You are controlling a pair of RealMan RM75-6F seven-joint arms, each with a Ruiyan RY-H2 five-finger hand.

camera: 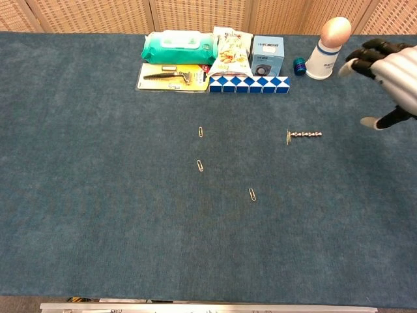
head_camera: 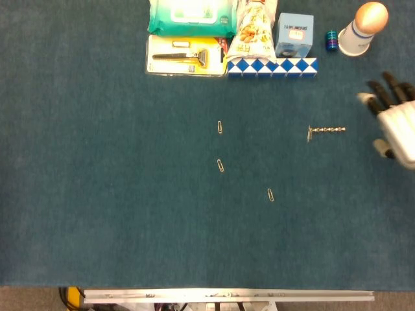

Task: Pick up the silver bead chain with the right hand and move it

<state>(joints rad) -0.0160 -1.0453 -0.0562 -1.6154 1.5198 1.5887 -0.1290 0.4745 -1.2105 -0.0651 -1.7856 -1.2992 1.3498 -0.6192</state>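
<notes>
The silver bead chain (head_camera: 325,131) lies flat on the blue cloth, stretched left to right, and shows again in the chest view as the bead chain (camera: 303,135). My right hand (head_camera: 393,123) is at the right edge of the head view, well to the right of the chain and apart from it, fingers spread and empty. In the chest view the right hand (camera: 392,73) hangs above the cloth at the far right. My left hand shows in neither view.
Three paper clips (head_camera: 222,165) lie mid-table. Along the back edge stand a wipes pack (head_camera: 191,16), a razor card (head_camera: 187,57), a snack bag (head_camera: 255,29), a blue-white checkered bar (head_camera: 272,67), a small box (head_camera: 294,34), a small blue-green spool (head_camera: 331,40) and a white cup holding an egg (head_camera: 364,26).
</notes>
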